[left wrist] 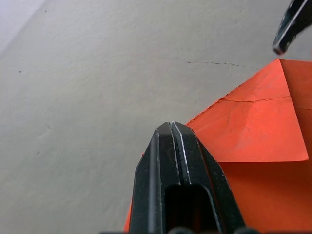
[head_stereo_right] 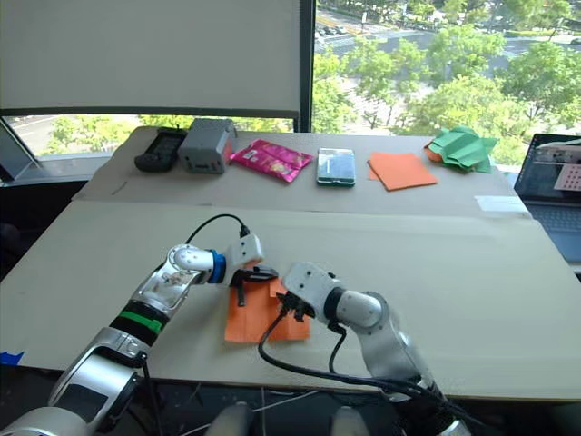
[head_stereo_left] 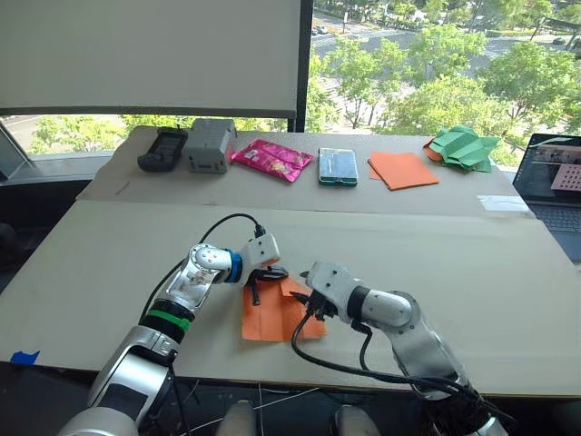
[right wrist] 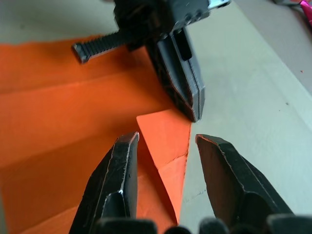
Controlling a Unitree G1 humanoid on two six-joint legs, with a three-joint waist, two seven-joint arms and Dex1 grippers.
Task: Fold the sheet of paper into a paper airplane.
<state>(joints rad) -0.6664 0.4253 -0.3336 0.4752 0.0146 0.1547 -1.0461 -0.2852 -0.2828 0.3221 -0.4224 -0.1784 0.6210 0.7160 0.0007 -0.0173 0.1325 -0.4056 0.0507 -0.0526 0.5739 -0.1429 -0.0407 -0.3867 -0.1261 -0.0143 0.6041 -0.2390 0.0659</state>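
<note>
The sheet of paper (head_stereo_left: 272,316) is lying creased on the near table (head_stereo_left: 472,272), one corner folded over. The left gripper (left wrist: 176,132) is pressing on its edge with fingers closed together. The right gripper (right wrist: 165,141) is standing open, straddling the folded corner, as its wrist view is showing.

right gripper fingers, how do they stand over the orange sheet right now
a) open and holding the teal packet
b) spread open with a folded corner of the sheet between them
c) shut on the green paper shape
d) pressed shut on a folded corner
b: in the right wrist view the right gripper has its two fingers apart, with a folded corner of the sheet of paper lying in the gap between them on the table.
</note>
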